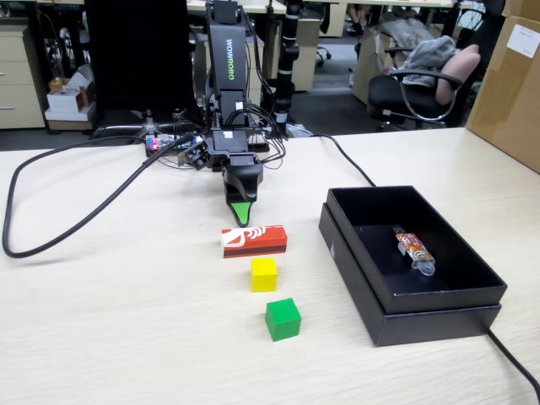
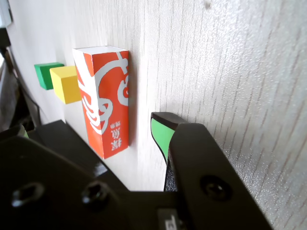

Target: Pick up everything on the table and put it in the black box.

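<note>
A red rectangular box with a white end and logo lies on the pale wood table. In front of it stand a yellow cube and then a green cube, in a row. My gripper points down just behind the red box, above the table. In the wrist view the red box shows between my spread jaws, with one green-padded finger to its right; the gripper is open and holds nothing. The yellow cube and green cube lie beyond. The black box stands at the right.
A clear-wrapped patterned packet lies inside the black box. A thick black cable loops over the table's left side and another runs past the box's right corner. A brown carton stands at the far right.
</note>
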